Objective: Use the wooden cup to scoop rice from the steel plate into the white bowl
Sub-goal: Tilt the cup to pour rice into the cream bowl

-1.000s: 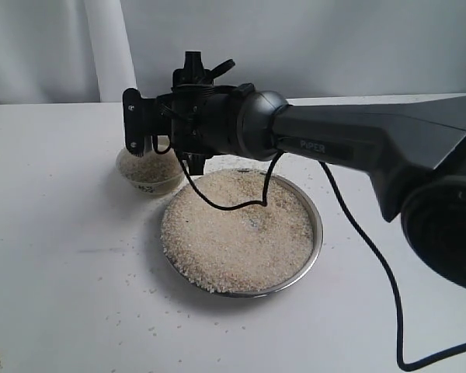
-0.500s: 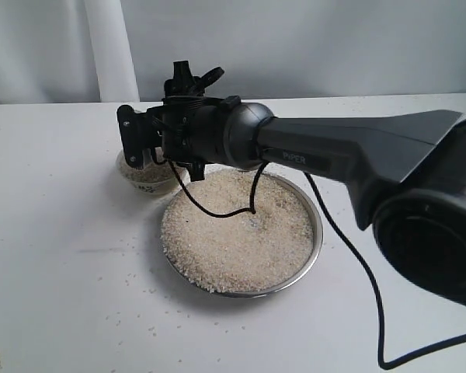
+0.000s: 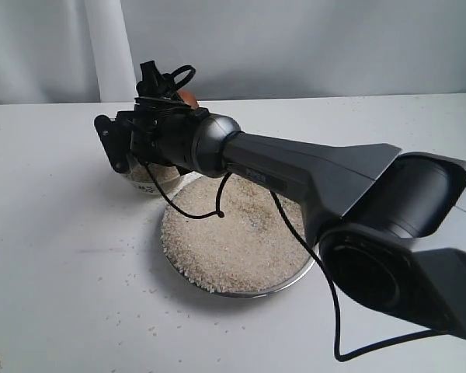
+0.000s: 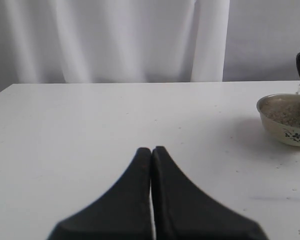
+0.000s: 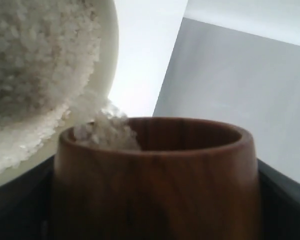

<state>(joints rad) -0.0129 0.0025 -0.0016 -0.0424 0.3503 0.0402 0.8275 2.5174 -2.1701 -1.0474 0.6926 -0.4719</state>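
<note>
Rice (image 5: 107, 132) pours from wooden cup (image 5: 155, 185) gripped by right gripper (image 3: 144, 128) (left gripper (image 4: 151, 150) closed).

Steel plate (image 3: 289, 283) at the middle of the tabletop (image 3: 54, 272), covered rim to rim with rice (image 3: 241, 241). Just beside its far left rim, as the exterior view shows it, white bowl (image 3: 151, 185); holds rice too. Right above the bowl, right gripper (image 3: 124, 144), on an arm (image 3: 311, 167) reaching in from the right across the plate. Between its jaws, wooden cup (image 5: 155, 185), tipped toward the bowl, rice at its lip. Loose grains (image 3: 116, 315) scattered on the tabletop before and left of the plate. Behind the tabletop, curtain (image 4: 115, 40).
</note>
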